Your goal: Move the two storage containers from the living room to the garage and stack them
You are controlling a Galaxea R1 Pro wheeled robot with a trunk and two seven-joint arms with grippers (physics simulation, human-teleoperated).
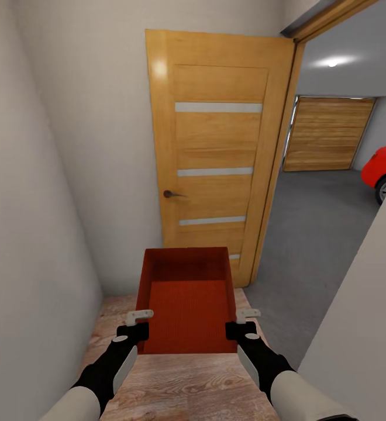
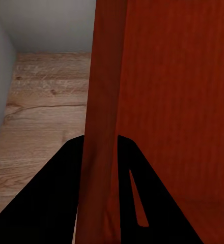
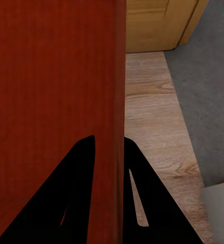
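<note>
Left gripper (image 1: 139, 325): black-and-white claw at the near left of the head view, jaws closed onto the left wall of the bin; in the left wrist view its two dark fingers (image 2: 51, 198) sit one on each side of that wall, pressed against it.
Right gripper (image 1: 243, 323): matching claw at the near right, jaws closed onto the right wall of the same bin; the right wrist view shows one dark finger (image 3: 152, 203) outside the wall and the other inside.
Storage container (image 1: 186, 301): orange-red rectangular open-top bin with low straight walls and a finely ribbed bottom, held level between both grippers above the floor planks, its far end toward the door.
Wood plank floor (image 1: 181, 386): light, grained boards under the bin, ending at a grey-white wall on the left.
Door (image 1: 216, 152): honey-coloured wooden door with four pale horizontal strips and a dark lever handle, standing open straight ahead, just beyond the bin.
Concrete floor (image 1: 316, 234): dark grey speckled surface past the doorway on the right, meeting the planks at the threshold.
Garage beyond: wooden slatted garage door (image 1: 327, 133) at the back, part of a red car (image 1: 385, 166) at the right edge, one round ceiling light (image 1: 332, 61) lit.
</note>
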